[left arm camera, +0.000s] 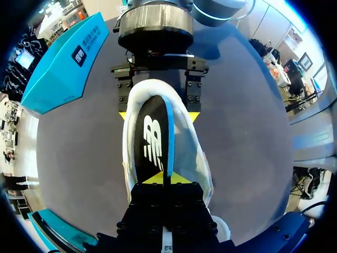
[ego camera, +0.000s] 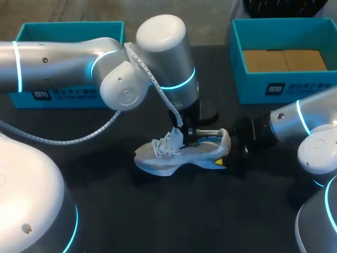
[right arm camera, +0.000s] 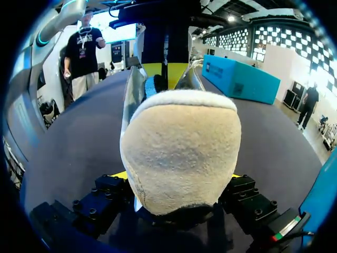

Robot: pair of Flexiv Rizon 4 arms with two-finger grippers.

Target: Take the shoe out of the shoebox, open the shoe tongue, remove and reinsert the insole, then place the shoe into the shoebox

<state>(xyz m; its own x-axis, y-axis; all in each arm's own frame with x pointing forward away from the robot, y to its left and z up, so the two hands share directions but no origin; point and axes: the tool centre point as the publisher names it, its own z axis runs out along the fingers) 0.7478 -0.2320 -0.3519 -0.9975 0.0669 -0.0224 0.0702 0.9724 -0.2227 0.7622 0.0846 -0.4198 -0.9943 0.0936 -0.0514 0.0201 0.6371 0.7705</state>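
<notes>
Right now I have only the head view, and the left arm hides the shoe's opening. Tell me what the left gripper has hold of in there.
Observer: In the left wrist view, the left gripper is shut on the near end of the black insole. The insole's far end sits at the heel, inside the shoe.
Operator: Now check the right gripper's hold on that heel.
Observer: The right gripper clamps the heel from both sides, one yellow tip touching each side. In the right wrist view the heel fills the gap of that gripper.
</notes>
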